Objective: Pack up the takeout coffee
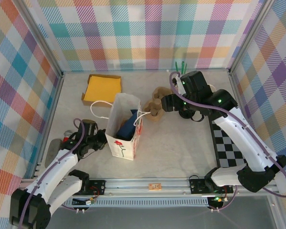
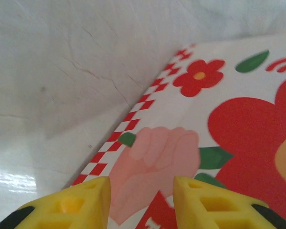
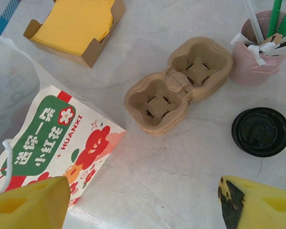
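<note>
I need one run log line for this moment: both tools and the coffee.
left tool: partly open, beside paper bag | right tool: open, empty | takeout coffee: not clearly in view

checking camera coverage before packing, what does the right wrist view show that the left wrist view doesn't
Right wrist adds: the loose black cup lids, cardboard cup carrier, pink pot of sticks, and box with yellow paper. Left wrist adds: the left gripper, partly open, and a close-up of the red flower print on the paper bag. Shared: that bag and the pale table.
</note>
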